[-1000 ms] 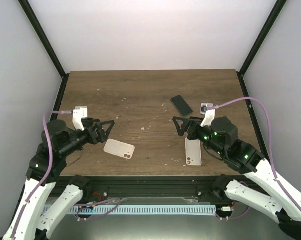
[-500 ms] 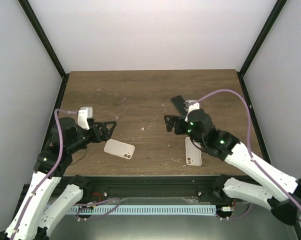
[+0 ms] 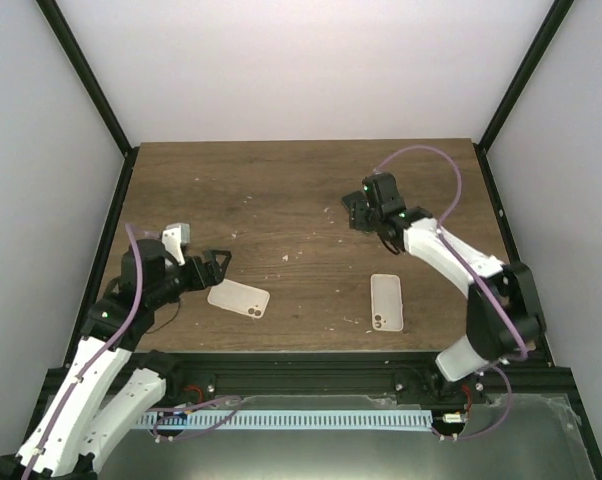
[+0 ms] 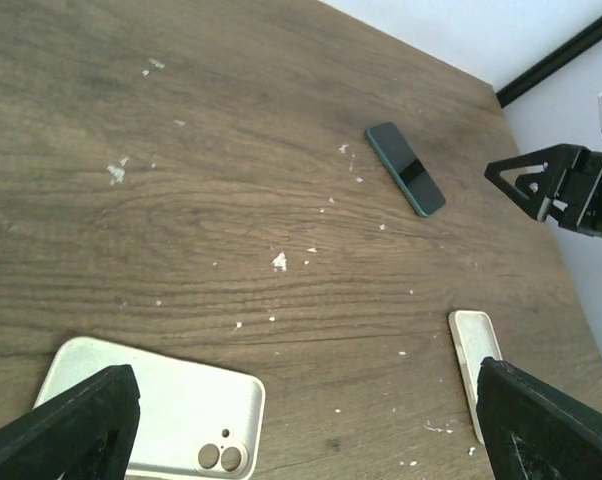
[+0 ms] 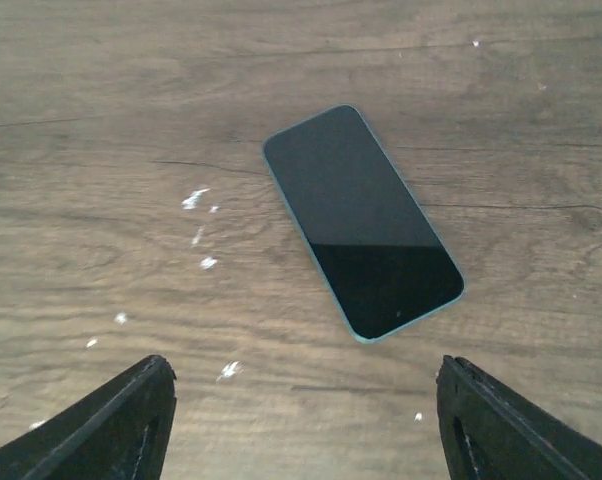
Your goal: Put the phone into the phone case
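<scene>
Dark wood table, flecked with white scuffs, boxed in by pale walls and black corner posts.

Phone: lies flat on the table, right of centre in the overhead frame. Glossy black face up, thin teal edge, set on a diagonal.

Right gripper: hangs over the phone and hides it from above. In the right wrist view its fingers stand wide apart in the lower corners. The phone sits past them, clear of both tips. It grips nothing.

Left gripper: lower left of the overhead frame, jaws spread wide, holding nothing. It is just beside the upper-left end of the left cream case, whose camera cutout is at its lower-right end.

Right cream case: lower right of centre, long axis running up the frame, cutout at its bottom end. It lies apart from the phone.
</scene>
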Controlling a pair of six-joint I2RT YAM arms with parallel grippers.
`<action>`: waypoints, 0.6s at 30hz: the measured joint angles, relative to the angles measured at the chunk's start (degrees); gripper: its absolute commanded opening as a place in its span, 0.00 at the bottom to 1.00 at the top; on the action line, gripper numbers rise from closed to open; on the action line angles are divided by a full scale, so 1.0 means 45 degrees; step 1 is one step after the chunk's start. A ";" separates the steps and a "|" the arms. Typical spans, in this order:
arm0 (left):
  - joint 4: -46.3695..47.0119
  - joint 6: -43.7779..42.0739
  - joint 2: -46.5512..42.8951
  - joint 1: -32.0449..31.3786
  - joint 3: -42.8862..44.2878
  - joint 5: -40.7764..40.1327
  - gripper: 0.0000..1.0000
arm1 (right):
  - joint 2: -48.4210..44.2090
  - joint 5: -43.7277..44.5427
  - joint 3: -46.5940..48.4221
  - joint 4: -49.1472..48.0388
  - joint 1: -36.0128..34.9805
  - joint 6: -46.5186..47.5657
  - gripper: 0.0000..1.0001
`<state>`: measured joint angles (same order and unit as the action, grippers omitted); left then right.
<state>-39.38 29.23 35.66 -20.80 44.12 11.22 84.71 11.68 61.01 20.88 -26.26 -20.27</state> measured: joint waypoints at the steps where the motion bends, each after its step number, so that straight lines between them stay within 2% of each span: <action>1: -0.0024 0.0180 0.0029 0.0000 -0.0073 -0.0131 0.92 | 0.0534 -0.0092 0.0291 0.0010 0.0248 0.0189 0.72; 10: -0.0228 0.2691 0.0933 0.0000 -0.1039 -0.1039 0.88 | 0.4959 -0.1185 0.3716 0.0306 0.1647 0.1530 0.83; 14: -0.0272 0.3745 0.0981 0.0000 -0.1821 -0.1185 0.87 | 0.6572 -0.1258 0.5124 0.0767 0.2016 0.2040 0.96; 18: -0.0335 0.4488 0.1005 0.0005 -0.2351 -0.1268 0.87 | 0.7626 -0.1418 0.5673 0.0971 0.2225 0.2560 0.98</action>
<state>-40.88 49.43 40.18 -20.78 33.54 5.52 119.02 5.30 86.54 25.26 -16.25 -8.75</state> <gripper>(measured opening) 0.869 0.974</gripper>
